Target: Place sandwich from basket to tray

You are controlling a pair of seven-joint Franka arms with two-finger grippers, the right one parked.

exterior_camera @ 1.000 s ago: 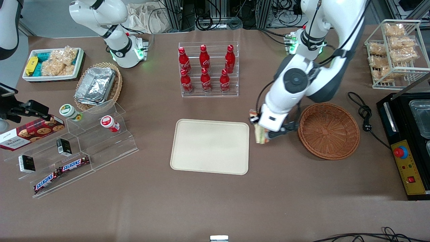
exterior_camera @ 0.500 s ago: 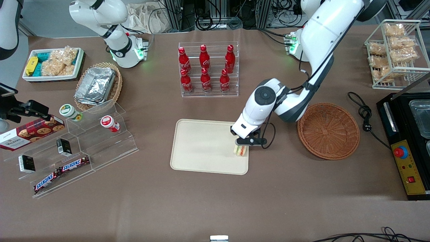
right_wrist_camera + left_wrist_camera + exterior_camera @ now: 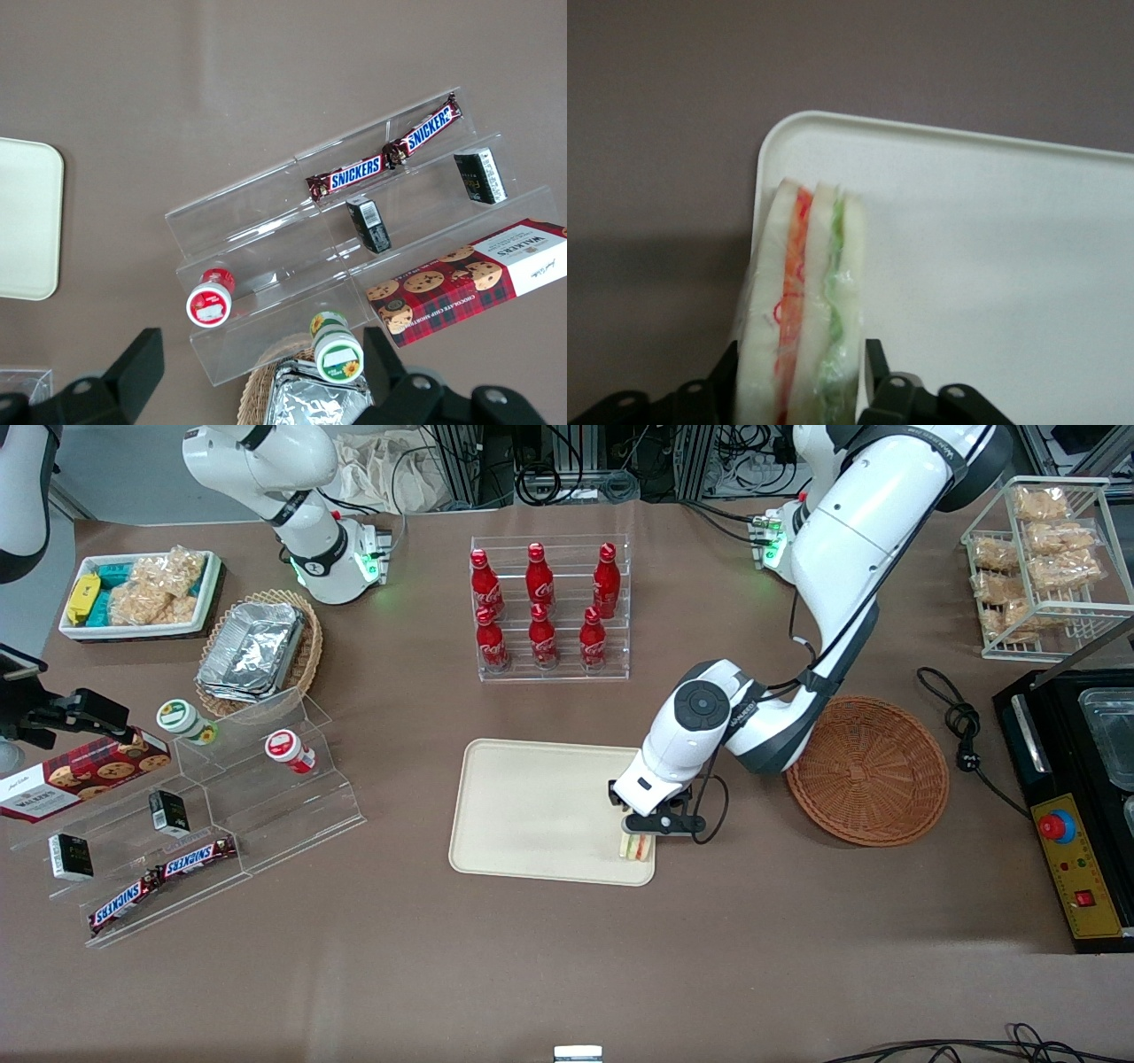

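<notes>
Now the tool (image 3: 640,834) sits low over the tray (image 3: 532,806), at the corner nearest the front camera on the working arm's end. Its fingers (image 3: 879,367) are clamped on the sandwich (image 3: 635,848), one pressing each bread face, so the gap between them is just the wedge's thickness. The sandwich stands on edge with its cut side outward; the wrist view shows orange and red filling in one layer and green in the other, between three pale bread slices (image 3: 818,301). It hangs just inside the tray's rounded corner (image 3: 772,146), close to the rim; whether it touches the tray floor cannot be told.

The basket (image 3: 868,771) lies on the worktop (image 3: 567,957) beside the tray, toward the working arm's end, with the arm's forearm (image 3: 753,722) crossing above its rim. Farther from the front camera than the tray stands a clear rack of red bottles (image 3: 545,607). Toward the parked arm's end are clear stepped shelves (image 3: 221,806) with snack bars and small jars, and a tan basket holding foil trays (image 3: 252,651).
</notes>
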